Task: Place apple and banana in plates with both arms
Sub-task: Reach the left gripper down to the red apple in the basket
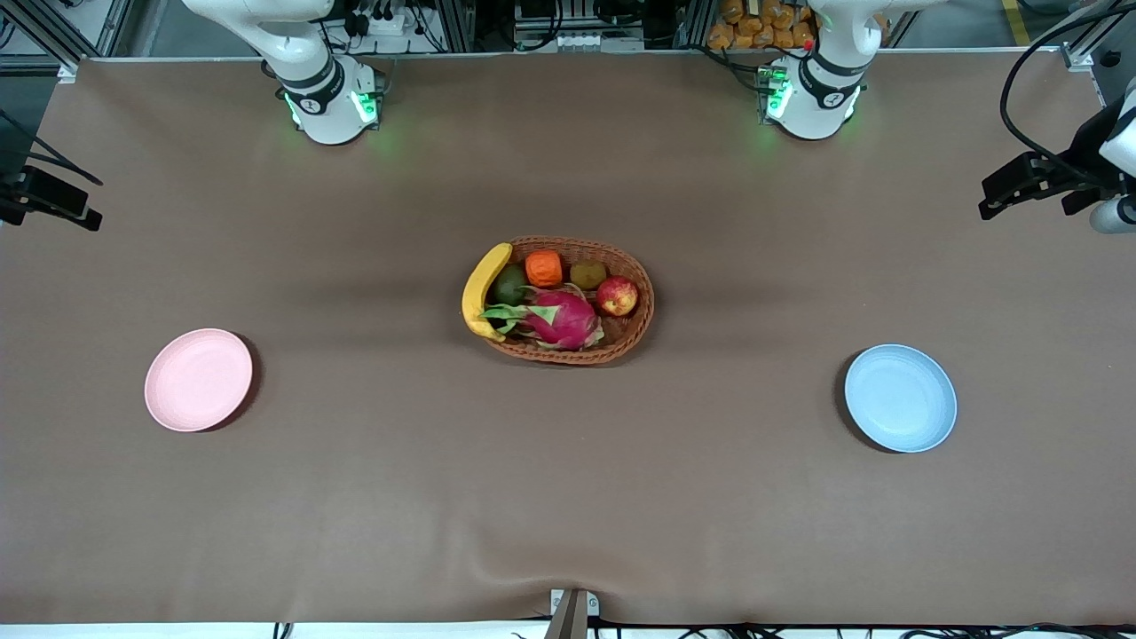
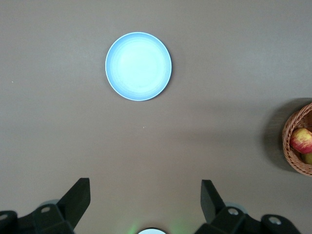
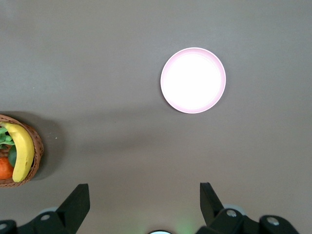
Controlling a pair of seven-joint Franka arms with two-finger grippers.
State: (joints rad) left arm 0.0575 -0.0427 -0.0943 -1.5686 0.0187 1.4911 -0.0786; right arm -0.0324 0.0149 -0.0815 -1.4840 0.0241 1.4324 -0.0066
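Note:
The banana (image 1: 482, 288) and the apple (image 1: 617, 295) lie in a woven basket (image 1: 632, 336) at the table's middle, the banana along the rim toward the right arm's end. The pale pink plate (image 1: 199, 380) sits toward the right arm's end, the pale blue plate (image 1: 900, 398) toward the left arm's end; both are bare. My left gripper (image 2: 145, 195) is open and empty, high over the table, with the blue plate (image 2: 138, 66) and apple (image 2: 302, 140) in its view. My right gripper (image 3: 144, 195) is open and empty, high up, seeing the pink plate (image 3: 193, 80) and banana (image 3: 22, 151). Both grippers show in the front view.
The basket also holds a magenta dragon fruit (image 1: 568, 318), an orange ribbed fruit (image 1: 543, 268), a brownish kiwi (image 1: 587, 274) and a dark green fruit (image 1: 510, 284). My black left gripper juts over the table at the left arm's end, and my right gripper at the right arm's end.

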